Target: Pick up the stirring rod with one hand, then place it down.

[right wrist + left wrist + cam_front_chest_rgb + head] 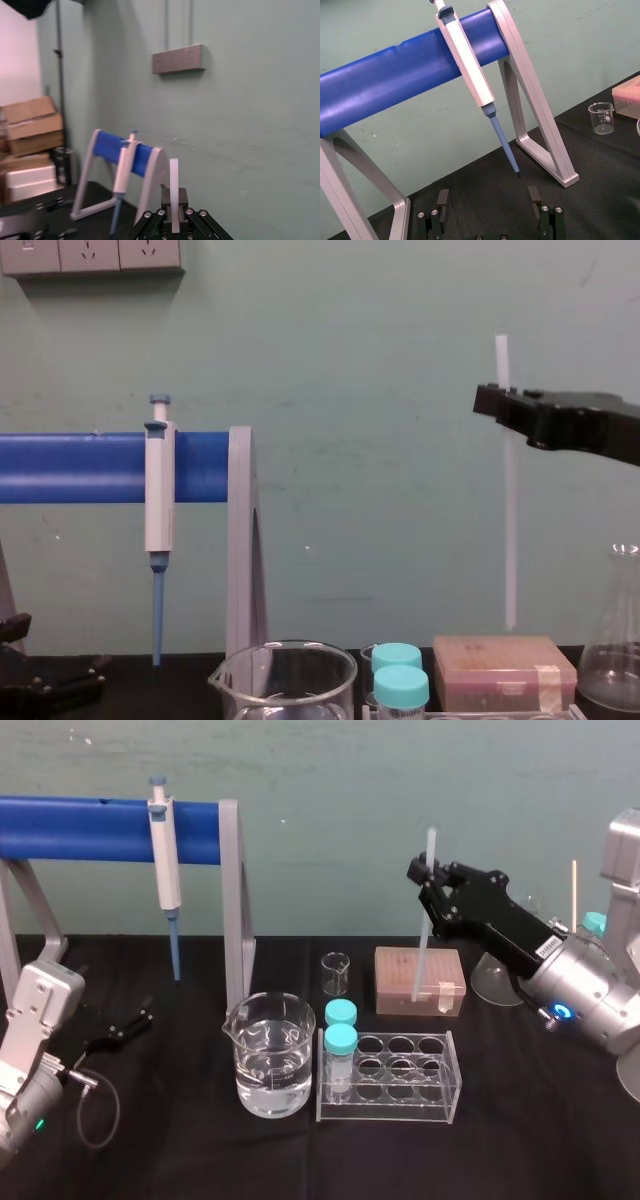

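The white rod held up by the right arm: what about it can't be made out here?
- Right wrist view: the rod's lower part runs behind the right gripper and off the bottom edge.
- Head view: its lower end overlaps the brown box, so any gap cannot be judged.
- Chest view: the gripped stretch is hidden by the gripper.
- The left gripper lies open at far left.

Head looks down, chest level; both share pipette [165,860]

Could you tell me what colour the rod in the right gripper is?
The stirring rod is translucent white, clearest in the chest view.
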Controlling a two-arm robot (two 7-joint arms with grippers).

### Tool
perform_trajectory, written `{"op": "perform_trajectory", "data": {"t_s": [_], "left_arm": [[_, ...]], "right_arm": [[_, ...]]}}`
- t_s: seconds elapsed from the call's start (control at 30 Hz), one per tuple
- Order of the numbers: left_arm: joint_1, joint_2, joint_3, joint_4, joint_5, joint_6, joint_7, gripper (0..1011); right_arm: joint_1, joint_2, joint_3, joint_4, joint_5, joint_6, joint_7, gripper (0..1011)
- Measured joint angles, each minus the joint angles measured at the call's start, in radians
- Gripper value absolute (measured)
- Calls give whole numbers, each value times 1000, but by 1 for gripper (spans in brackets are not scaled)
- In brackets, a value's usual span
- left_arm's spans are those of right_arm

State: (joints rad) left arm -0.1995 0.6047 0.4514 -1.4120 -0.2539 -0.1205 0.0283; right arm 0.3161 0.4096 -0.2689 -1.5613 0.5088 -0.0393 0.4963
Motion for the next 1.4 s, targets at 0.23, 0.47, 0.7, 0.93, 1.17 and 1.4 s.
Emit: {"op": "perform_trajectory", "data": {"t_s": [0.23, 0.47, 0.7, 0.93, 1.17, 1.4], "left_arm": [[0, 0, 0, 0, 0, 0, 0, 1000], [0, 0, 0, 0, 0, 0, 0, 1000], [0, 0, 0, 0, 0, 0, 0, 1000], [0, 0, 0, 0, 0, 0, 0, 1000], [0, 0, 0, 0, 0, 0, 0, 1000], [0, 0, 0, 0, 0, 0, 0, 1000]], "right_arm": [[19, 28, -18, 78, 64, -52, 120, 69], [23, 23, -47, 143, 80, -175, 194, 69], [29, 18, -77, 188, 54, -218, 191, 69], [34, 12, -92, 218, 35, -222, 174, 69], [38, 1, -98, 240, 31, -220, 164, 69], [38, -5, -109, 262, 10, -218, 152, 69]]}}
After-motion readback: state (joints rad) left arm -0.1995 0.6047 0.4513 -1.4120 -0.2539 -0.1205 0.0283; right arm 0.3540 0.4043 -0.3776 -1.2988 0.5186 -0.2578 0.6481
